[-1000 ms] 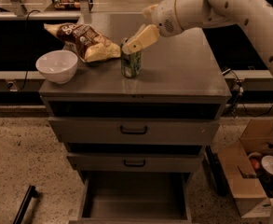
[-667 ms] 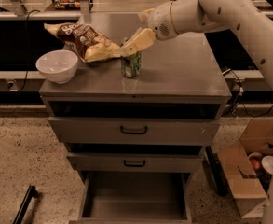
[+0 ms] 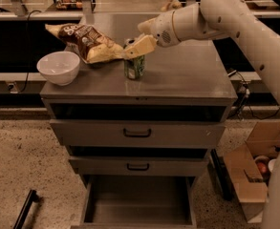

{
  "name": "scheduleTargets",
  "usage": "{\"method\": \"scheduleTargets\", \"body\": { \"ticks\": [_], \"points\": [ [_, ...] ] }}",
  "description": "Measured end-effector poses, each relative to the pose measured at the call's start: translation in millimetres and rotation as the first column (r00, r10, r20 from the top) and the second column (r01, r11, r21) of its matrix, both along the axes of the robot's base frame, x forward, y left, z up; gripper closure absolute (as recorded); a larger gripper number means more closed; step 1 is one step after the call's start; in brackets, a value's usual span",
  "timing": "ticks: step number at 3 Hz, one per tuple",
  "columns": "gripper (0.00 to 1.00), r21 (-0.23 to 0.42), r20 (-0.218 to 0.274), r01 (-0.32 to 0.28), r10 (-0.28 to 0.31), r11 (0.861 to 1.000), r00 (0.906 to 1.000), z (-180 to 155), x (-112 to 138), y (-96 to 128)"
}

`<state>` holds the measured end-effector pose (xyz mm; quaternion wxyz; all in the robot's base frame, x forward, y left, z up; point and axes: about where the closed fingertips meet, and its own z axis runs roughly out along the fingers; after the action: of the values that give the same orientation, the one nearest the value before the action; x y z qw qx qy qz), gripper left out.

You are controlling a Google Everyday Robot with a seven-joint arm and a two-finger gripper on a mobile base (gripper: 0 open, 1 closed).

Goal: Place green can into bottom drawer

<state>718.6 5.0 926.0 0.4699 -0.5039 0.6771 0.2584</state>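
green can (image 3: 134,67): green-white, upright on cabinet top (image 3: 187,75) | claw (image 3: 132,47) at its rim, grip unclear

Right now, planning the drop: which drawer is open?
The bottom drawer: only its inside shows, unlike the handled two above. Tool is at the green can.

speckled floor (image 3: 20,147), grey cabinet (image 3: 187,78), cardboard box (image 3: 247,175)

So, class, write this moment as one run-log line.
gripper: at top of green can | green can: upright on cabinet top, beside chip bag | bottom drawer: open
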Motion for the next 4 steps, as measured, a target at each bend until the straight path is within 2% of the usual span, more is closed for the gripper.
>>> {"method": "scheduleTargets", "body": {
  "ticks": [1, 2, 3, 4],
  "points": [
    [0.42, -0.004, -0.023, -0.001, 0.001, 1.000, 0.9997, -9, 2, 2],
    [0.64, -0.032, -0.018, -0.030, 0.030, 0.999, 0.9994, -5, -2, 6],
    [0.88, -0.033, 0.002, -0.100, 0.101, 0.994, 0.9949, 9, -14, 7],
    [1.00, 0.011, 0.034, -0.190, 0.189, 0.982, 0.9814, 31, -38, -11]
  ]
}}
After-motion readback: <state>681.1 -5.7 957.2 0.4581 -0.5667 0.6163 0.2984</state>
